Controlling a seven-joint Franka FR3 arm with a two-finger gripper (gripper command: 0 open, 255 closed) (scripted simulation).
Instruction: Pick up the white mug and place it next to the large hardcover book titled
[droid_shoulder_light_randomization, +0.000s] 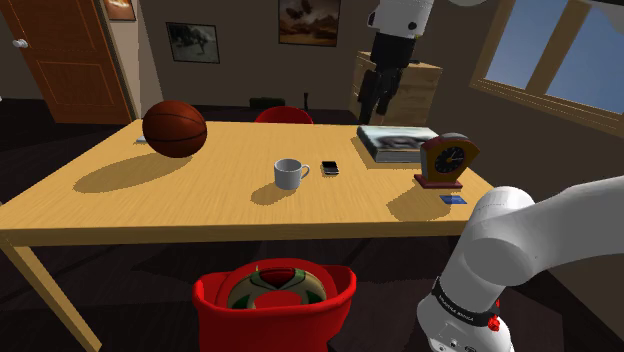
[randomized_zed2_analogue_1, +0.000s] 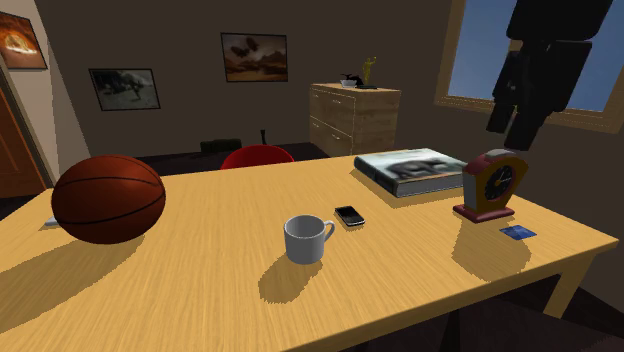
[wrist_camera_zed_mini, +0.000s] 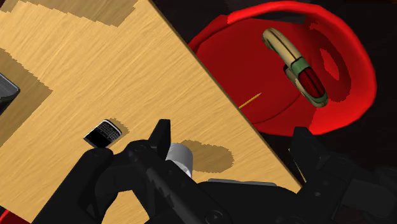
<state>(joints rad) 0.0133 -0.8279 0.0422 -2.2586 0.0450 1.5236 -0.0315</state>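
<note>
The white mug (droid_shoulder_light_randomization: 290, 173) stands upright mid-table, its handle pointing toward the small black phone (droid_shoulder_light_randomization: 330, 167). A large hardcover book (droid_shoulder_light_randomization: 398, 142) with a grey cover lies flat toward the shoulder view's right. My black gripper (droid_shoulder_light_randomization: 378, 106) hangs high above the table, on the near side of the book, well away from the mug. In the second exterior view the mug (randomized_zed2_analogue_1: 307, 238) sits in front of the phone (randomized_zed2_analogue_1: 349, 215), with the book (randomized_zed2_analogue_1: 412, 170) behind and the gripper (randomized_zed2_analogue_1: 508, 128) up at the right. The wrist view shows the gripper (wrist_camera_zed_mini: 232, 137) open and empty, the mug (wrist_camera_zed_mini: 179, 156) peeking past one finger.
A basketball (droid_shoulder_light_randomization: 175, 128) rests at the table's left. A clock (droid_shoulder_light_randomization: 447, 160) and a blue card (droid_shoulder_light_randomization: 453, 199) stand near the book. Red chairs sit at the near side (droid_shoulder_light_randomization: 275, 300) and far side (droid_shoulder_light_randomization: 283, 115). A wooden dresser (randomized_zed2_analogue_1: 355, 118) stands behind.
</note>
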